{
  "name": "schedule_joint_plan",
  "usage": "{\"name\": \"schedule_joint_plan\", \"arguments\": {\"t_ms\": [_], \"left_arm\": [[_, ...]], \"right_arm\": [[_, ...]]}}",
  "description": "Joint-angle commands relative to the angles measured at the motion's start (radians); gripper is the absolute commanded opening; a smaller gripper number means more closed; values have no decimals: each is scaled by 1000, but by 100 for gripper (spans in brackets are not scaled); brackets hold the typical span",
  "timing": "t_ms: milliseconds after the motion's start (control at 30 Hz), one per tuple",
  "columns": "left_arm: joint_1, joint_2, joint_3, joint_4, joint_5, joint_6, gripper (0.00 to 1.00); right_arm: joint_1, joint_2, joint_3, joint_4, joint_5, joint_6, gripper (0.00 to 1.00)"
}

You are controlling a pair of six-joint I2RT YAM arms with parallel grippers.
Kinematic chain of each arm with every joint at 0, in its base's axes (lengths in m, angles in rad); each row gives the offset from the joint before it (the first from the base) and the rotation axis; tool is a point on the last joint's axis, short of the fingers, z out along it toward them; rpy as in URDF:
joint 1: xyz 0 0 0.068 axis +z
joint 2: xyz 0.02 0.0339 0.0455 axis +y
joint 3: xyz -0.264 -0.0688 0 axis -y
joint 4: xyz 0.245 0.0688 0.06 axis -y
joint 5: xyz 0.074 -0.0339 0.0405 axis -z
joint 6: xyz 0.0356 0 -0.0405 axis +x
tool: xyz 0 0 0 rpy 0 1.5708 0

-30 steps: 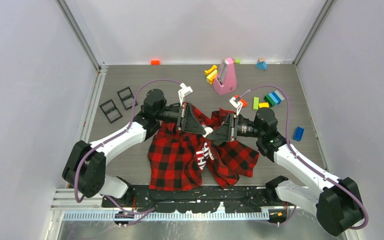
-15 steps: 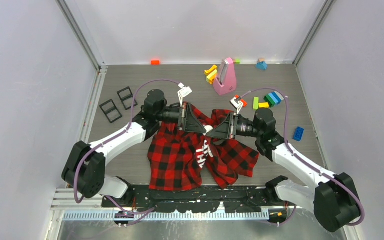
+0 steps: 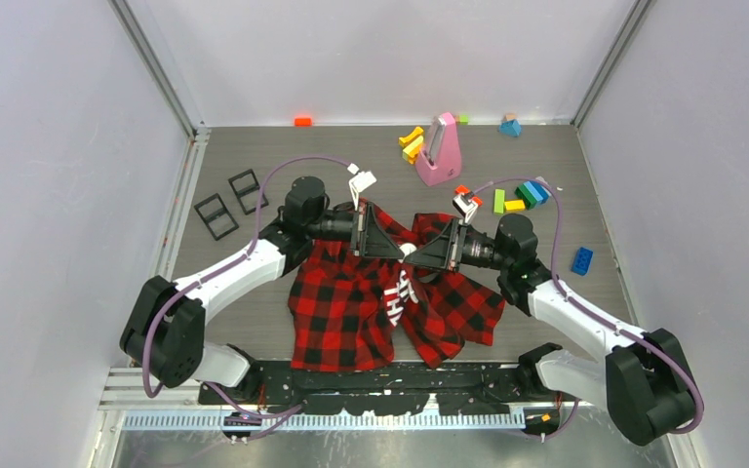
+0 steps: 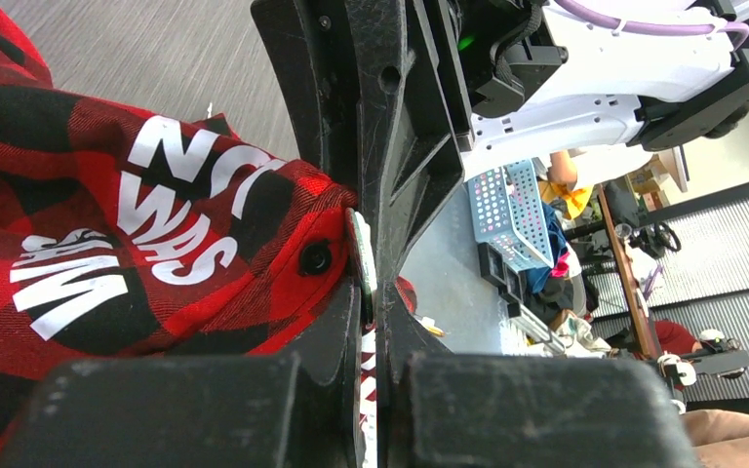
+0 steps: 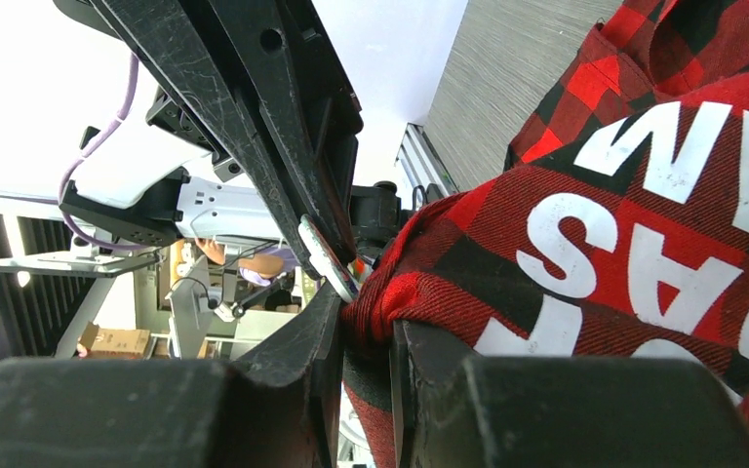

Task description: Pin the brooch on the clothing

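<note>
- One red-and-black check shirt [image 3: 346, 307].
- One white round brooch [image 4: 363, 255].
- Two grippers: left gripper [image 3: 400, 251], right gripper [image 3: 415, 257].
- Two black square frames [image 3: 216, 215].
- One pink wedge-shaped object [image 3: 438, 151].
- One blue brick [image 3: 582, 260] lying alone.
- One orange block [image 3: 302, 121] by the back wall.

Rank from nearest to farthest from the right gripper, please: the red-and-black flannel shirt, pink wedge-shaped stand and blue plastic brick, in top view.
1. Red-and-black flannel shirt, pinched in the right gripper.
2. Pink stand, farther back.
3. Blue brick, far right.
</note>
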Motion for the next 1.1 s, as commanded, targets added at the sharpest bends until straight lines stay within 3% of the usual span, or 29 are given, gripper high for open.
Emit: {"name": "schedule_joint_plan", "arguments": {"t_ms": [0,333,533,600,700,733,800,833,933,1033,1067], "left_arm": [[-71,-95,31,40,278,-23,0],[-73,-101,48,-54,254,50,0],[-71,-93,126,-434,99,289,0],[-71,-79,153,-522,32,353,0],[-69,-60,162,-555,-33,355,0],[-67,-54,165,-559,-49,352,5],[-61,-48,169,-576,-77,354,23],[-56,-49,171,-583,-91,356,41],[-33,-61,176,-599,-145,366,70],[7,-70,186,-612,-217,364,90],[26,-72,194,-619,-256,359,92]], "right_arm": [[-76,62,-18,-68,290,0,1],[-106,89,-44,-62,317,23,1],[-111,86,-45,-65,297,2,1],[-111,76,-37,-67,270,-15,4],[-111,40,-17,-98,229,-64,22],[-111,28,-4,-139,225,-79,27],[-111,-16,27,-244,234,-140,41],[-111,-49,40,-295,245,-197,50],[-112,-115,134,-586,353,-321,60],[-119,-156,229,-819,520,-440,67],[-122,-151,276,-904,601,-457,69]]}}
